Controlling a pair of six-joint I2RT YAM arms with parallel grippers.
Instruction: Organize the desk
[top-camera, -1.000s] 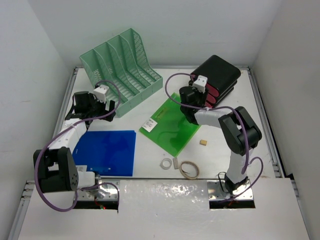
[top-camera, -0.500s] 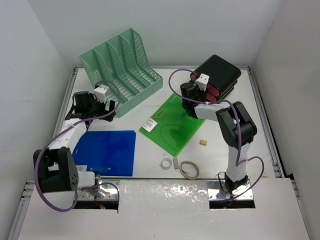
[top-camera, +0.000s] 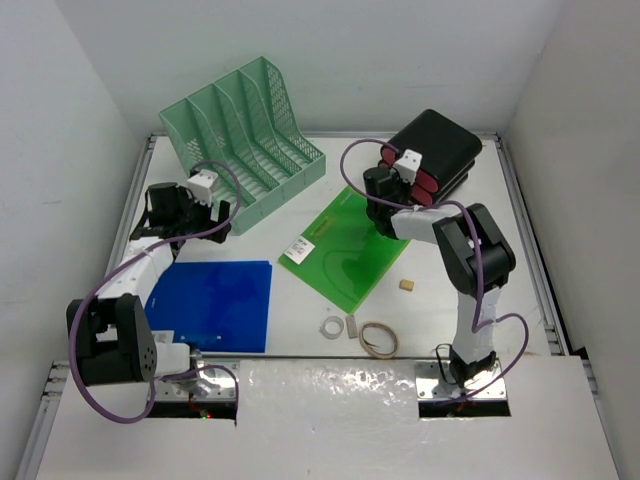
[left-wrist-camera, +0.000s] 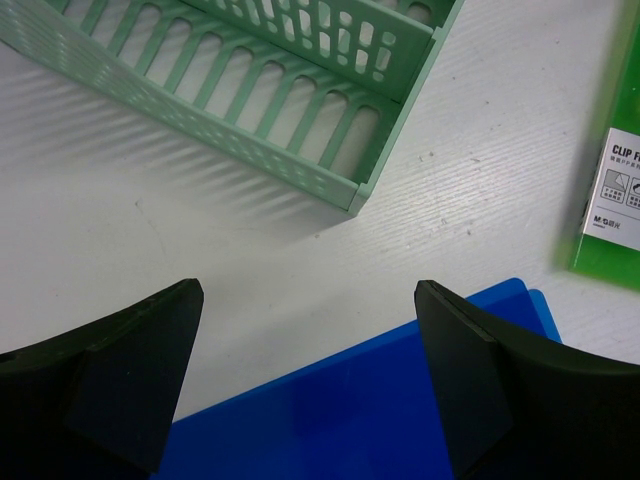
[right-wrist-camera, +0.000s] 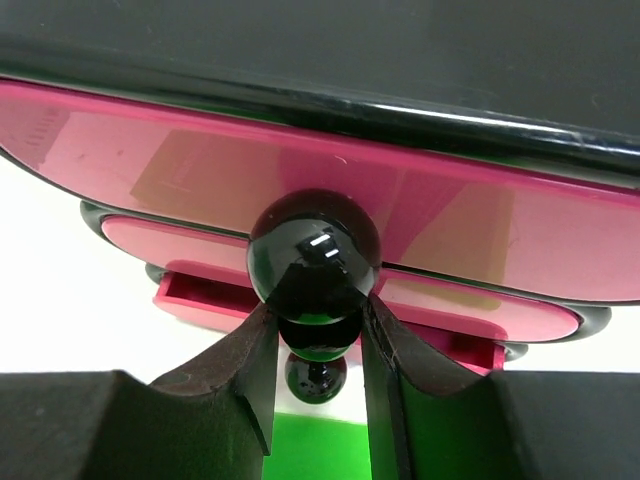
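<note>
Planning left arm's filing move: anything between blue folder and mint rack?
Nothing visible: only bare white desk separates the blue plastic folder from the mint-green mesh file rack; the open left gripper hangs over that gap.

Bright, even overhead light; mesh rack (left-wrist-camera: 250, 148) casts a soft shadow on the desk (left-wrist-camera: 200, 250); glints on black knob (right-wrist-camera: 313, 250).

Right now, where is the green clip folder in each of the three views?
Top external: green clip folder lies at the centre of the desk.
Left wrist: its labelled corner shows at the right edge.
Right wrist: a green strip at the bottom edge, under the black knob.
Shared landmark: mint-green rack, top external and left wrist only.
</note>
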